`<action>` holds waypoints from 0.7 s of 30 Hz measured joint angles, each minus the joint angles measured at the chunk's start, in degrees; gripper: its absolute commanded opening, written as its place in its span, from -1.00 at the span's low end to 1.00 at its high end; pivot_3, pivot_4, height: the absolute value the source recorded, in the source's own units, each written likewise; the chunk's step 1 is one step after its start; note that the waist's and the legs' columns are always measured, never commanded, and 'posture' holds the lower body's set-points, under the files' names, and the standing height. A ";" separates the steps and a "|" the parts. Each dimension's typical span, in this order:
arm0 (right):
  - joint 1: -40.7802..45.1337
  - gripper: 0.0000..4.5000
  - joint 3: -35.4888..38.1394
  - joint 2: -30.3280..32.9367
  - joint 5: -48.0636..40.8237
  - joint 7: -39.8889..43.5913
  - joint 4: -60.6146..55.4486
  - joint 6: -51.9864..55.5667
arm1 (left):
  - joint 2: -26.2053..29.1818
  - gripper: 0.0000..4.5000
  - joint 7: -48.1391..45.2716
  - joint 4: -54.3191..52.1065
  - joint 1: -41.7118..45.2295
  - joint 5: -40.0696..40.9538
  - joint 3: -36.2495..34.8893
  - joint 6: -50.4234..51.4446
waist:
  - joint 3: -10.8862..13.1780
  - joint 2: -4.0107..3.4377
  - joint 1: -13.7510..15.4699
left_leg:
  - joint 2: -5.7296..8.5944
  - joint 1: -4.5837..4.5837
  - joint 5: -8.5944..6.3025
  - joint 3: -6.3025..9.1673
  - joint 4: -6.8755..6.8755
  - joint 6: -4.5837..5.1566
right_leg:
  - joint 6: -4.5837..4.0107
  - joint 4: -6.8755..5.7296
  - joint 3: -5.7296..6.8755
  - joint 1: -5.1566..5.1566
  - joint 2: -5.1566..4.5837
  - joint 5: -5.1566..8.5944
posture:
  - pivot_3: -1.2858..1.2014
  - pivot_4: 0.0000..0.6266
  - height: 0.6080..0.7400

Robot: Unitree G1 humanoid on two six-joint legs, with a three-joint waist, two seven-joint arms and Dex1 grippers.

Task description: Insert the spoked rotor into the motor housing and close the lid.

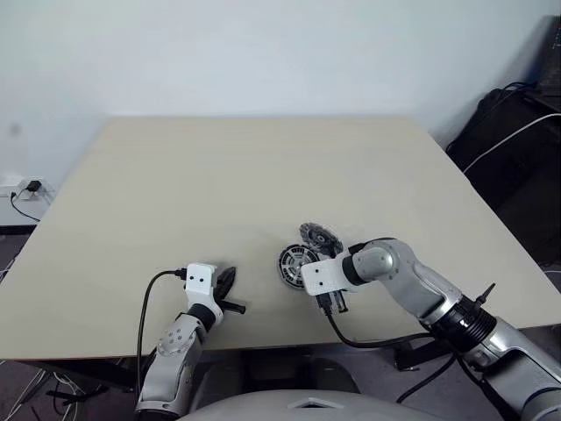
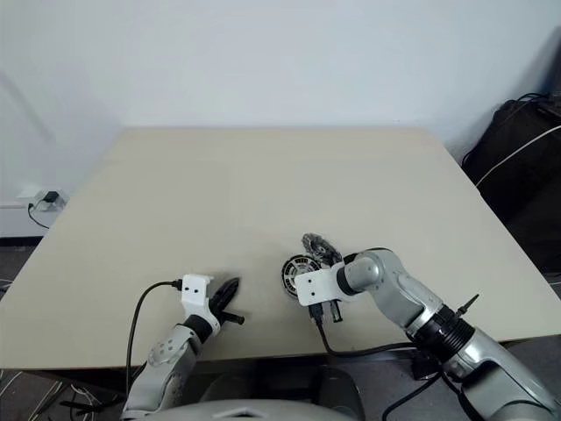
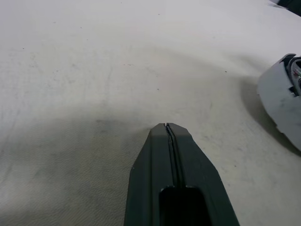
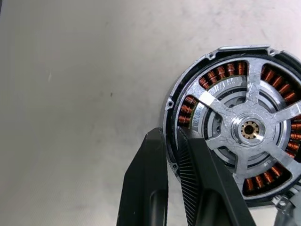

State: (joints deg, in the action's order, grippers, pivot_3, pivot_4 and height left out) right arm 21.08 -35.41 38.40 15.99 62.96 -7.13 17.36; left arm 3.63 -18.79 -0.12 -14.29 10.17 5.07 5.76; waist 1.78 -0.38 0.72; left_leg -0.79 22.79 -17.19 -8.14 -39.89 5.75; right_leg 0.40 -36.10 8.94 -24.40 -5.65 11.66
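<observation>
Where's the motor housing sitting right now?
The round silver-rimmed motor housing with copper coils lies on the beige table near its front edge, right of centre, at the right end effector, whose fingers straddle its rim.

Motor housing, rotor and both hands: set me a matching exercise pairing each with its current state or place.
Column 1:
1. motor housing
2. spoked rotor
3. left hand
4. right hand

Column 2:
A. shut, empty, over bare table
B. silver, sitting inside the ring of copper coils
C. fingers straddling the rim
D. on the table near its front edge, rim between two fingers

Pairs: 1-D, 2-B, 3-A, 4-C
</observation>
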 measured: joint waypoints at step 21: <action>-3.95 -0.96 5.33 -17.40 -11.69 -16.69 -14.44 48.31 | -0.21 -1.00 -0.02 0.00 -0.07 0.00 0.07 0.12 | -0.04 -0.10 0.20 | 0.04 0.11 -0.02 0.01 0.00 0.02 | -0.04 -0.02 0.04 -0.07 -0.06 -0.01 | 0.03 -1.00 1.00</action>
State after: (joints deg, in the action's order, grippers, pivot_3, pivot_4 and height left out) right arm 17.13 -30.08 21.00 4.29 46.27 -21.58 65.66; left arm 3.42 -18.82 -0.12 -14.36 10.17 5.14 5.88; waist 1.74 -0.48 0.91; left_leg -0.75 22.90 -17.22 -8.13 -39.89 5.77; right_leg 0.36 -36.12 8.97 -24.47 -5.71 11.65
